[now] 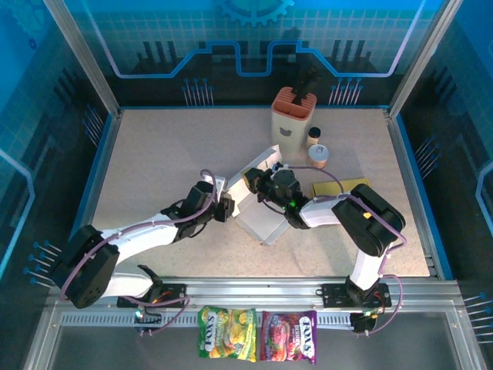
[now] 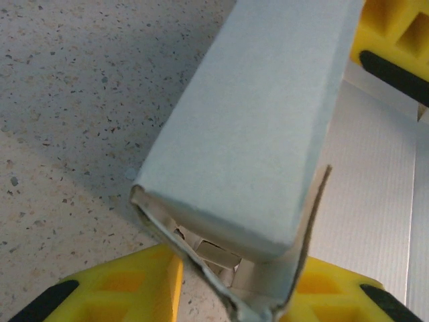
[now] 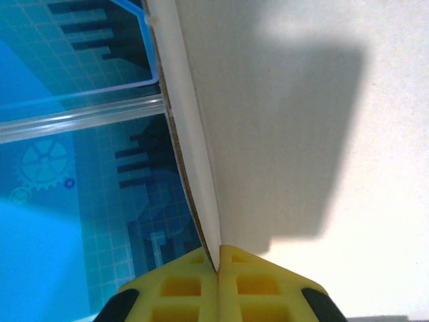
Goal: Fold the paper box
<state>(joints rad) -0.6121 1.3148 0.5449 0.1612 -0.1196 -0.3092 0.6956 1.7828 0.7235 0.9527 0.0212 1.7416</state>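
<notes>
The white paper box (image 1: 260, 222) lies half-formed at the table's middle, one flap (image 1: 262, 159) raised toward the back. My left gripper (image 1: 225, 208) is at its left side. In the left wrist view a folded side wall (image 2: 255, 134) runs between the yellow fingers, and the gripper (image 2: 241, 268) is part open around that wall's lower end, with torn cardboard edges showing. My right gripper (image 1: 259, 183) reaches in from the right and is shut on the thin edge of a box flap (image 3: 301, 100), pinched where the pads meet (image 3: 218, 258). Its yellow fingers (image 2: 392, 27) appear in the left wrist view.
A peach utensil holder (image 1: 294, 116) stands behind the box, with a small jar (image 1: 314, 137) and a round tin (image 1: 319, 156) beside it. A yellow sponge (image 1: 339, 187) lies to the right. Two candy bags (image 1: 227, 334) (image 1: 287, 337) sit on the front rail.
</notes>
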